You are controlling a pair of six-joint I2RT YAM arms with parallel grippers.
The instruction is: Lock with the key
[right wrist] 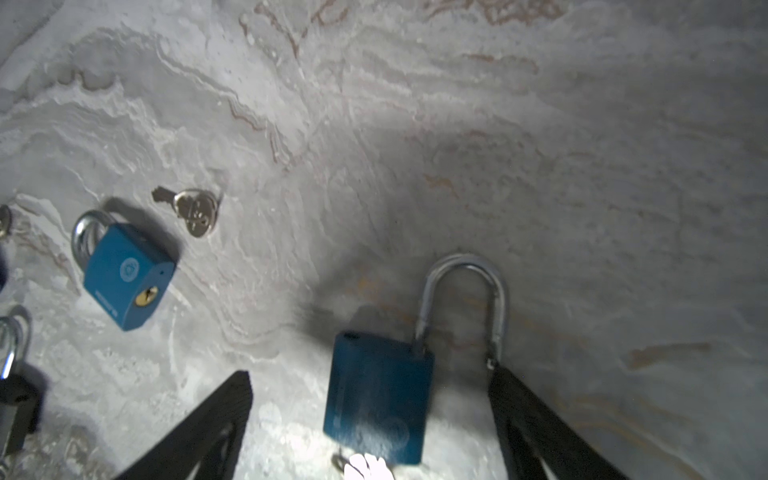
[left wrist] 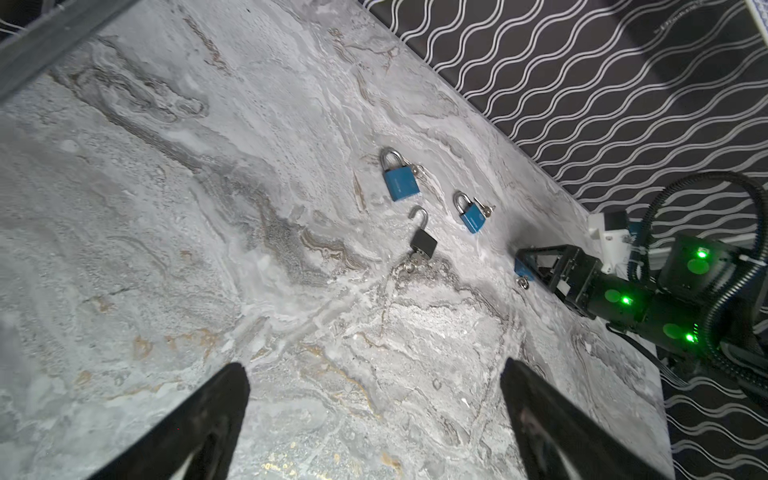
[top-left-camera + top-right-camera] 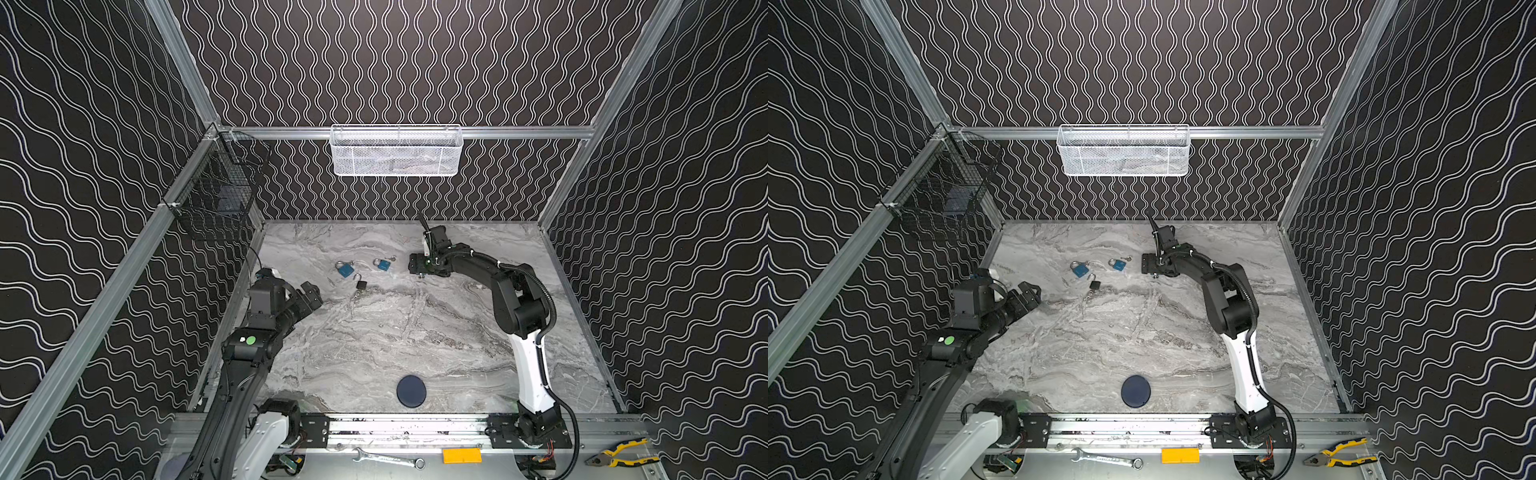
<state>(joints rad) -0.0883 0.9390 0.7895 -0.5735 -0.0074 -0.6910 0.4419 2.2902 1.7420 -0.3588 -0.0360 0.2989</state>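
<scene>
Right wrist view: right gripper (image 1: 370,372) stands wide, its fingers (image 1: 208,419) on either side of the open blue padlock (image 1: 376,399), which lies flat on the worktop (image 1: 415,124) between them. Shackle pulled out, one leg free. One finger is clear of the padlock body. The other is at the free shackle end, touching or just beside it, cannot tell which. Nothing is clamped. A key (image 2: 523,283) sits at the base of this padlock, on the gripper's wrist side. It is overexposed in the right wrist view, so whether it is seated in the keyway cannot be told. Off to one side of the right gripper lies a second blue padlock (image 1: 124,274), shackle shut, brass keyway showing, with a loose key (image 1: 195,210) near its shackle. Left wrist view: left gripper (image 2: 374,368) also wide, nothing between its fingers, bare worktop below. Ahead of it lie a black padlock (image 2: 424,243) with its shackle swung open and a key at its base, and beyond that a third blue padlock (image 2: 401,185), shackle shut. In both top views the third blue padlock is the nearest of the padlocks to the left gripper.
</scene>
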